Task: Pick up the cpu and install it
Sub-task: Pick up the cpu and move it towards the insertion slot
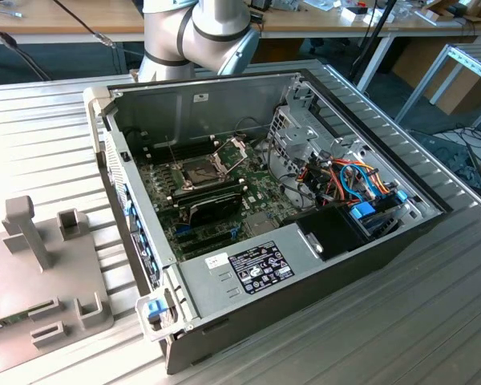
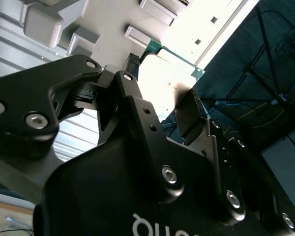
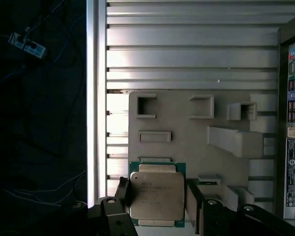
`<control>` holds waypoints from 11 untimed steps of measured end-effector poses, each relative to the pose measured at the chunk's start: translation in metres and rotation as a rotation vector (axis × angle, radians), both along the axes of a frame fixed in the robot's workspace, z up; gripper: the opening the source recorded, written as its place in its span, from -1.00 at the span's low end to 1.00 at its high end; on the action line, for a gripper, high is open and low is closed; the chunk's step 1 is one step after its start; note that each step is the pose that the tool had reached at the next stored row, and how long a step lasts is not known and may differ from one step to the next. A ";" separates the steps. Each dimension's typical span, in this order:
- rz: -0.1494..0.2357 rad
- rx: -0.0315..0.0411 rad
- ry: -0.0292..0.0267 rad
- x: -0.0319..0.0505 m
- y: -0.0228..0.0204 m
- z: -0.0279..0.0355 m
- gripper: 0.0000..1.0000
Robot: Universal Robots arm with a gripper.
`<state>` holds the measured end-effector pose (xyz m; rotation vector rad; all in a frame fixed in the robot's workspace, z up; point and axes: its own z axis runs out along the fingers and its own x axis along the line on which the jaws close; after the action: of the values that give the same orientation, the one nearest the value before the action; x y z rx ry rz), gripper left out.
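The cpu (image 3: 156,194) is a flat square chip with a dull silver top and a green rim. In the first wrist view it lies over the grey fixture plate (image 3: 187,142). My gripper (image 3: 158,200) straddles it, with a dark finger (image 3: 122,192) against one edge and a pale-faced finger (image 3: 192,196) against the opposite edge. The chip is lifted off the plate. In the second wrist view the gripper (image 2: 160,83) is seen from behind, with the cpu's green edge (image 2: 179,59) beyond it. The open socket (image 1: 204,170) sits on the green motherboard (image 1: 256,200).
The open computer case (image 1: 305,265) stands on a ribbed metal table (image 1: 401,321). The fixture plate (image 1: 32,273), with raised blocks and pockets, lies at the exterior view's left. The arm's base (image 1: 200,28) stands behind the case. Drive cage and cables (image 1: 345,180) fill the case's right side.
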<state>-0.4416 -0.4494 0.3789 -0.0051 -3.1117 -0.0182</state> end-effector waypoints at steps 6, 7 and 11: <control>0.000 0.0003 0.0000 0.0000 0.0000 0.0052 0.09; 0.000 0.0005 0.0000 0.0000 0.0000 0.0064 0.09; 0.000 0.0009 -0.0002 0.0000 0.0000 0.0082 0.09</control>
<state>-0.4416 -0.4494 0.3870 -0.0050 -3.1119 -0.0196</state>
